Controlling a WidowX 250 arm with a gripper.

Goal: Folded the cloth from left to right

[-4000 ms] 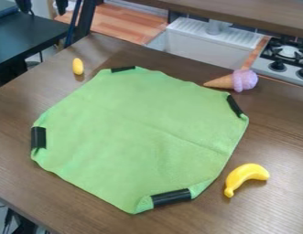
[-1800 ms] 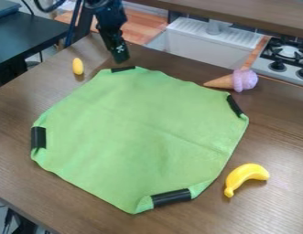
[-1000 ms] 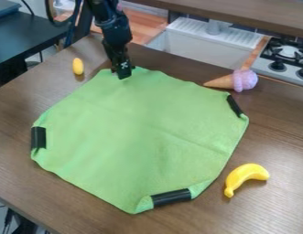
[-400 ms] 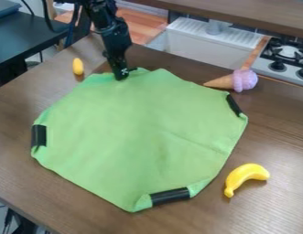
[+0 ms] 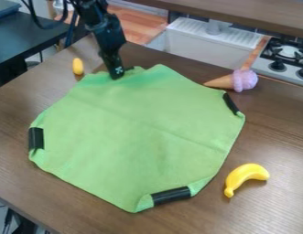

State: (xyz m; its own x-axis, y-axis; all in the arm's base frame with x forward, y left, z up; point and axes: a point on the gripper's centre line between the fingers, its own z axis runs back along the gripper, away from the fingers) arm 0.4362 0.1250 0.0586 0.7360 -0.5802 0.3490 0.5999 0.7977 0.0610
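The black gripper is at the far edge of the green cloth, a little to the left of the middle of this edge. Its fingers are pinching the cloth there, and the arm comes down to it from the upper left. Compared with the frame just before, the gripper has moved a little to the left, and the cloth has gone with it. The far edge is now pulled up around the fingers, and to the right of them it makes a higher point than before. The black strip on the left edge has slid slightly to the left, and the black strip on the right edge has also moved a bit to the left. The black strip on the near edge lies almost in the same place.

The cloth is spread on the brown table, and most of it is not folded. The other things have not changed their places: the yellow banana is near the right side of the cloth, the ice cream cone is by its far right edge, and the small yellow object is at the far left, beside the cloth.
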